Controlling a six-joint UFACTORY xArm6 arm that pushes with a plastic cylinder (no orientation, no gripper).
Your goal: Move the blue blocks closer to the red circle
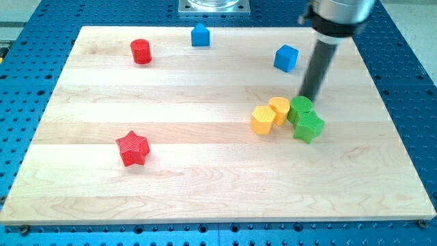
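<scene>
The wooden board (205, 198) fills the frame's lower edge nearest the camera, with the red star (132, 149) lying lower left on it. At centre right, a yellow pair and a green pair huddle touching, bystanders to this job. The blue cube (286, 58) sits upper right, the blue house-shaped block (200, 35) top centre, the red circle (141, 51) upper left (their destination). There is no pincer to spread or press, only a rod: my tip (311, 98) sits just above the green cylinder (300, 105), below-right of the cube, probably positioned to shove it leftward.
</scene>
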